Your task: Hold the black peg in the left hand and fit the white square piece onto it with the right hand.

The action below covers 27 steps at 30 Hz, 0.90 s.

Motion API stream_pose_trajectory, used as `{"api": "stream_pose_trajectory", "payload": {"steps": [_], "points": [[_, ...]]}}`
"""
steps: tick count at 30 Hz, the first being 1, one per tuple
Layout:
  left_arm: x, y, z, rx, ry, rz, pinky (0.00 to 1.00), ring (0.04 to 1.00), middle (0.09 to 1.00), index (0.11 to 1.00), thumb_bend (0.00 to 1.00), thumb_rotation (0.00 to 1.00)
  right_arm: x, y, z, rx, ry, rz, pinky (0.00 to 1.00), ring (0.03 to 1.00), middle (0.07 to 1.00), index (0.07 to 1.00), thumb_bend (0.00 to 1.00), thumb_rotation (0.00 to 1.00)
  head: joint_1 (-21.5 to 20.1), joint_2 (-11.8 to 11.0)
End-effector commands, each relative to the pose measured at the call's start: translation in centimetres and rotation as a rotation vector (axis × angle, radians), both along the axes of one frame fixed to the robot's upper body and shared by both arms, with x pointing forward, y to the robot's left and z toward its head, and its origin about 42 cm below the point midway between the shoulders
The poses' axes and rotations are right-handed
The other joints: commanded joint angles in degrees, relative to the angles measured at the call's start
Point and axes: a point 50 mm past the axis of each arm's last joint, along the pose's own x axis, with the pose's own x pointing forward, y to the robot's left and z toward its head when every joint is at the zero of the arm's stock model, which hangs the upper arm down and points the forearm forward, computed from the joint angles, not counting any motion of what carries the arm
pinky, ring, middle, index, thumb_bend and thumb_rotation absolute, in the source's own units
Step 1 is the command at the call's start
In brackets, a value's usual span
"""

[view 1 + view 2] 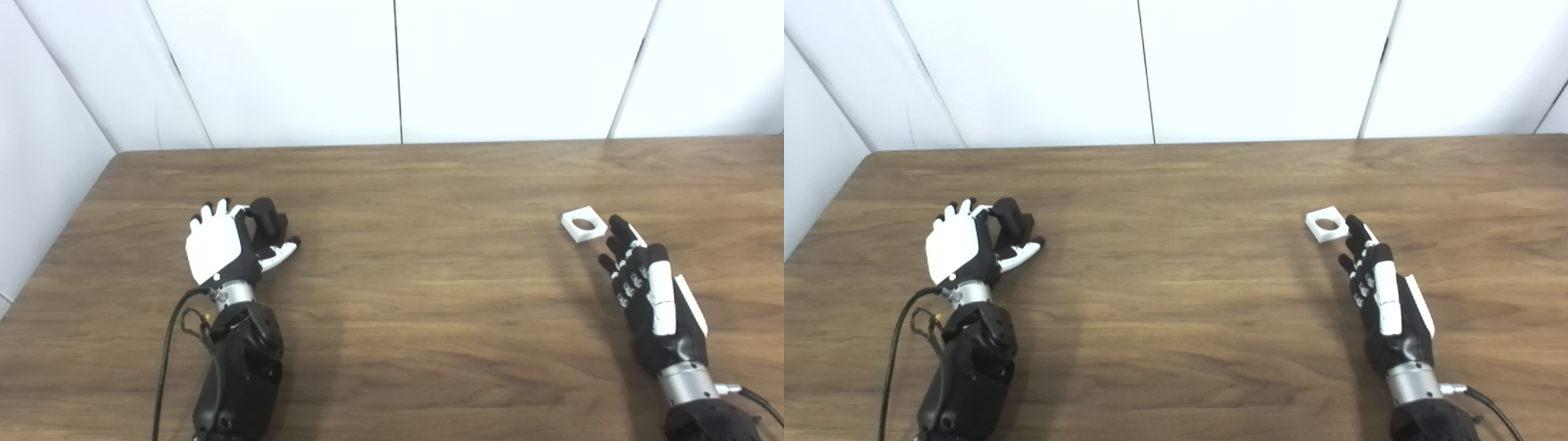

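Wide bare stretch of the brown wood-grain desk (416,294) between the two arms.

The middle of the desk lies open from the near edge to the white panelled wall (392,67) at the back, so a robot hand could pass there freely. On the left side, the left robot hand (229,245) and its black forearm take up the room, with the black cylindrical peg (266,217) standing against its fingers. On the right, the small white square piece with a round hole (584,224) lies flat just beyond the fingertips of the right robot hand (649,294), whose fingers are spread; the desk around the piece is otherwise bare.
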Motion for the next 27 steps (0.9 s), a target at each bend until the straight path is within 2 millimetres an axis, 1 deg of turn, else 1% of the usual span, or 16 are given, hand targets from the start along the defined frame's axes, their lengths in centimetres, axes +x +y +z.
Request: {"api": "stream_pose_trajectory", "payload": {"steps": [1,4,13,16,20,23,27], "points": [[0.6,0.62,1.76,0.039,-0.061,0.013,1.0,1.0,0.945,0.718,0.72,0.39,-0.76,-0.47,0.37,-0.014,-0.03,0.013,0.98,1.0,0.984,0.931,0.61,1.0,0.1,0.1],[0.61,0.58,1.65,0.042,-0.058,0.014,1.0,1.0,0.944,0.714,0.72,0.39,-0.78,-0.52,0.39,-0.008,-0.028,0.018,0.99,1.0,0.986,0.932,0.59,1.0,0.2,0.1],[0.59,0.34,1.69,0.055,-0.029,0.009,1.0,1.0,0.952,0.693,0.71,0.43,-0.87,-0.76,0.59,0.0,-0.026,0.027,1.0,1.0,0.997,0.938,0.6,1.0,0.6,0.4],[0.5,0.35,1.74,0.053,-0.023,0.005,1.0,1.0,0.96,0.658,0.71,0.42,-0.88,-0.86,0.59,0.001,-0.027,0.024,1.0,1.0,0.996,0.934,0.64,0.99,0.7,0.6],[0.33,0.37,1.83,0.055,-0.024,0.003,1.0,1.0,0.96,0.63,0.7,0.39,-0.89,-0.9,0.68,0.005,-0.026,0.027,1.0,1.0,0.994,0.936,0.64,0.99,0.8,0.8],[0.24,0.37,1.87,0.057,-0.024,0.003,1.0,1.0,0.961,0.61,0.69,0.34,-0.91,-0.96,0.71,0.002,-0.023,0.029,1.0,1.0,0.994,0.935,0.66,0.98,0.8,0.9],[0.12,0.35,1.77,0.053,-0.031,0.004,1.0,1.0,0.956,0.596,0.69,0.29,-0.93,-1.03,0.7,-0.006,-0.02,0.03,1.0,1.0,0.992,0.936,0.66,0.99,0.9,1.0]]}}
